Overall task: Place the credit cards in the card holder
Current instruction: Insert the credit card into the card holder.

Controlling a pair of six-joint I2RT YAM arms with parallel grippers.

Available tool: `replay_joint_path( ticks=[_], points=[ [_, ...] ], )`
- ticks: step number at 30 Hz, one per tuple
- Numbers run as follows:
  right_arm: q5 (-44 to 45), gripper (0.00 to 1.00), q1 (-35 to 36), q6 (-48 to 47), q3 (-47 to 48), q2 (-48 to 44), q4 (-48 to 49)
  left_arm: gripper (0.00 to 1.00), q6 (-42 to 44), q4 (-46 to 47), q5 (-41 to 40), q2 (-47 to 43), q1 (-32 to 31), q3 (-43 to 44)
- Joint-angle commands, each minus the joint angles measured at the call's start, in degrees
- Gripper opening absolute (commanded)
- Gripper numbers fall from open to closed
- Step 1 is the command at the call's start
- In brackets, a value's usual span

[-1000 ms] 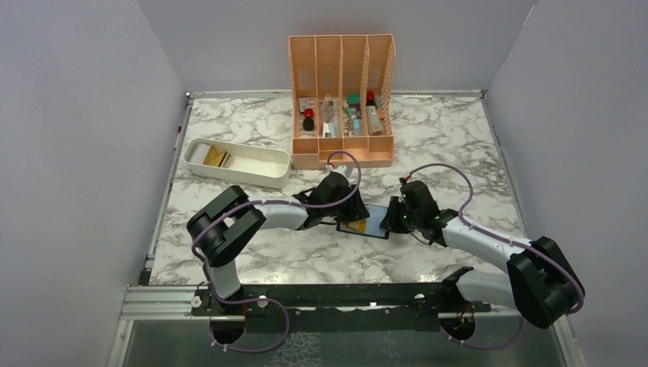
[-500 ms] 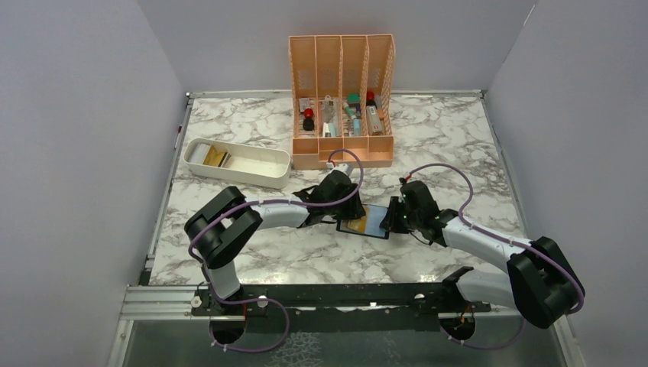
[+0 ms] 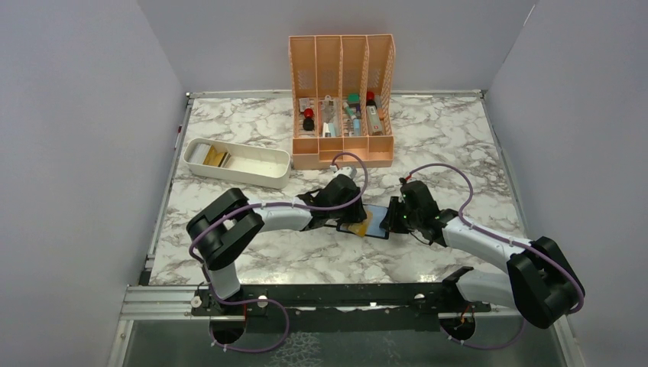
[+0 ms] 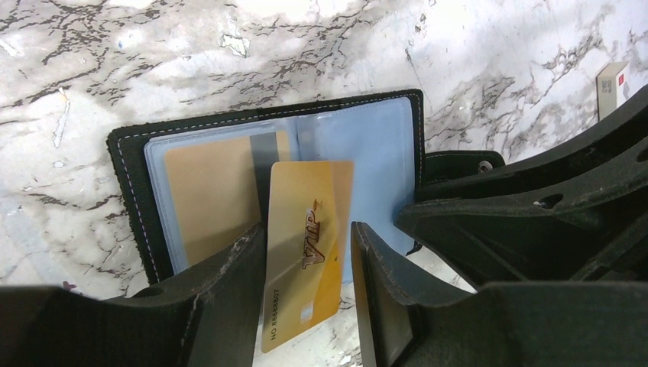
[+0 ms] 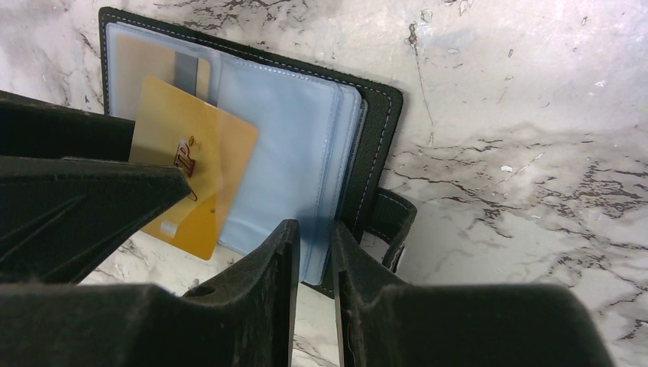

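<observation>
**Gold card [image 4: 302, 260] held at the open card holder [image 4: 367, 153], one gripper on each.**

The left gripper [image 4: 307, 229] clamps the gold card by its two long edges, and the card's far end lies over the card holder's middle fold. Whether that end is inside a pocket cannot be told. The card holder lies open and flat on the marble table [image 3: 458, 138], blue pockets up. A second card [image 4: 206, 199] sits inside the pocket left of the fold. At the holder's right edge, beside the clasp tab [image 5: 390, 222], the right gripper [image 5: 313, 227] has its jaws nearly together, pinching the edge of the blue pocket leaves. Beyond the holder to the left stands a white tray [image 3: 260, 177] with more gold cards [image 3: 215, 157] inside. Farther back stands an orange organiser [image 3: 341, 69].
</observation>
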Motion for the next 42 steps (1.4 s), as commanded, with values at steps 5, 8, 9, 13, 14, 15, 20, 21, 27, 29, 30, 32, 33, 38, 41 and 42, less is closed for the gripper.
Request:
replay_joint_path(
  ticks=[5, 8, 9, 13, 14, 15, 20, 21, 27, 29, 30, 32, 33, 38, 41, 42],
  points=[
    [-2.0, 0.27, 0.1, 0.6, -0.2, -1.1, -2.1, 0.19, -0.7, -1.0, -2.6, 2.7, -0.3, 0.7],
    [-1.9, 0.27, 0.1, 0.6, -0.5, -1.8, -2.2, 0.1, -0.3, -1.6, -3.3, 2.5, 0.1, 0.8],
    [-1.9, 0.27, 0.1, 0.6, -0.6, -1.8, -2.2, 0.08, -0.2, -1.8, -3.4, 2.3, 0.4, 0.7],
    [-2.2, 0.27, 0.1, 0.6, -0.8, -1.6, -1.8, 0.02, -1.1, -1.0, -3.6, 1.1, 1.8, -0.5],
    [-2.4, 0.27, 0.1, 0.6, -0.8, -1.5, -1.6, 0.0, -1.5, -0.4, -3.6, 0.9, 2.0, -1.0],
    [-2.5, 0.27, 0.1, 0.6, -0.9, -1.4, -1.5, 0.0, -1.8, 0.3, -3.6, 0.7, 2.1, -1.3],
    [-2.8, 0.27, 0.1, 0.6, -1.0, -1.3, -1.2, 0.0, -4.6, 4.3, -3.7, 1.2, 2.2, -2.7],
    [-2.9, 0.27, 0.1, 0.6, -1.0, -1.3, -1.1, 0.0, -5.5, 5.6, -3.7, 1.4, 2.2, -3.3],
    [-2.8, 0.27, 0.1, 0.6, -1.3, -1.0, -0.7, 0.0, -11.2, 12.4, -4.4, 1.2, 2.1, -8.2],
    [-3.0, 0.27, 0.1, 0.6, -1.6, -0.7, -0.5, 0.0, -12.2, 14.0, -6.3, 0.0, 1.8, -9.8],
    [-3.1, 0.27, 0.1, 0.7, -1.7, -0.6, -0.2, 0.0, -12.5, 14.6, -6.9, -0.3, 1.8, -10.1],
    [-3.5, 0.27, 0.1, 0.8, -2.1, -0.4, 0.3, 0.0, -12.9, 15.2, -8.3, -0.5, 1.2, -10.3],
    [-3.6, 0.27, 0.1, 0.9, -2.1, -0.3, 0.5, 0.0, -13.2, 15.6, -9.3, -0.4, 0.8, -10.4],
    [-4.2, 0.27, 0.1, 1.2, -1.7, -0.2, 0.5, 0.0, -14.0, 20.8, -11.8, 0.3, -0.5, -12.1],
    [-4.3, 0.27, 0.1, 1.1, -1.6, -0.2, 0.4, 0.0, -14.4, 21.6, -13.0, 1.1, -1.0, -12.0],
    [-4.3, 0.27, 0.1, 1.0, -1.5, -0.1, 0.3, 0.0, -14.4, 21.8, -13.7, 1.2, -1.4, -12.0]
  ],
)
